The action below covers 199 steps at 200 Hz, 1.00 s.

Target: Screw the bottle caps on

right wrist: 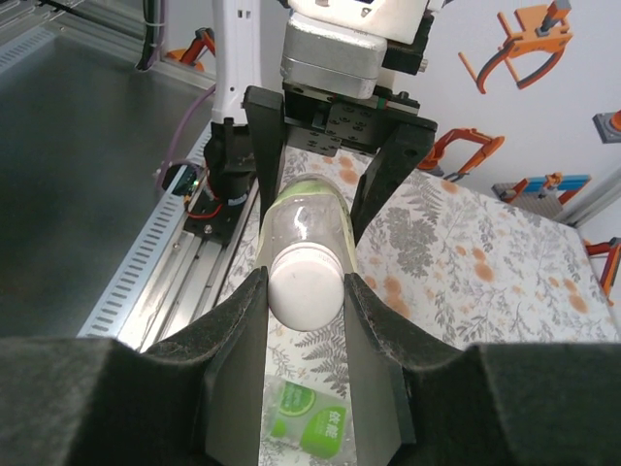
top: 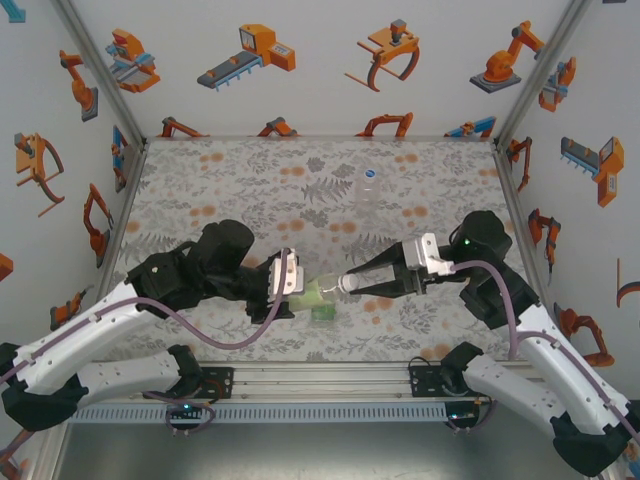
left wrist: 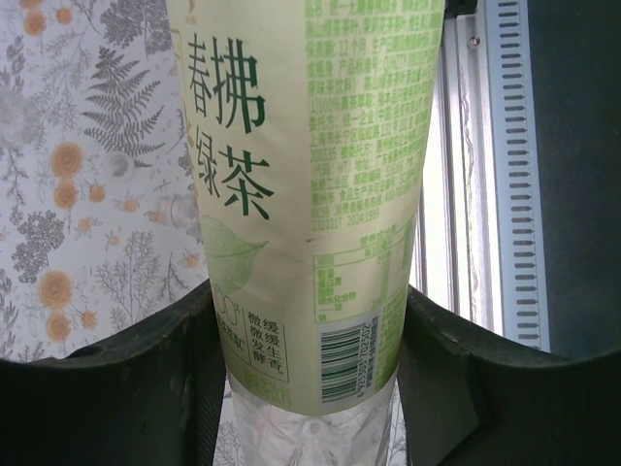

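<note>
I am holding the bottle [left wrist: 310,194] tilted over the near middle of the table [top: 230,180], the left gripper [top: 291,284] clamping its labelled body, while the right gripper [right wrist: 305,320] is pinching the white cap [right wrist: 304,282] at its mouth.

Bottle [left wrist: 310,194]: clear glossy plastic under a smooth satin printed label; white cap [right wrist: 305,286] smooth, slightly shiny plastic; right gripper's fingers [right wrist: 225,340] matt black, faintly grainy; table [top: 250,170] cover matt, printed; rail [left wrist: 505,146] ribbed bare metal.
</note>
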Each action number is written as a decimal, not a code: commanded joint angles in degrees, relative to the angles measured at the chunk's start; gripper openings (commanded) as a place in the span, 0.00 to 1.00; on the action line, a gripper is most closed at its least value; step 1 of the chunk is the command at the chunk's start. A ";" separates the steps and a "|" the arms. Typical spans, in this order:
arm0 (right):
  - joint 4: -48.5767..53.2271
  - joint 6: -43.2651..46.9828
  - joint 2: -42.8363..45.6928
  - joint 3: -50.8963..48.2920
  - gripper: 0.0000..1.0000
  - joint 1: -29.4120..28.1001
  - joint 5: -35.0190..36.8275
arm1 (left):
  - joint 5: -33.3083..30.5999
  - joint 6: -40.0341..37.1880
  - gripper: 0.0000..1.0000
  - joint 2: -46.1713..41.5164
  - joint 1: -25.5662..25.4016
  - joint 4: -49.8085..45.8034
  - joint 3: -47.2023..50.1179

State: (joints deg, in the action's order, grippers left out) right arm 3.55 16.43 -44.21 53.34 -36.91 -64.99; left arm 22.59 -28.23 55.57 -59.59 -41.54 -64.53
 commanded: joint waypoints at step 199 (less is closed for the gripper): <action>-5.62 -3.59 3.22 -2.66 0.00 -0.36 2.46 | 1.98 -0.91 0.00 -2.74 -0.32 4.80 1.19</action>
State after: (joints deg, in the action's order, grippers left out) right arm -0.91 13.26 -41.43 51.22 -36.91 -62.72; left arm 22.59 -28.23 53.74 -59.61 -38.22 -63.13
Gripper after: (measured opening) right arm 0.341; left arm 0.573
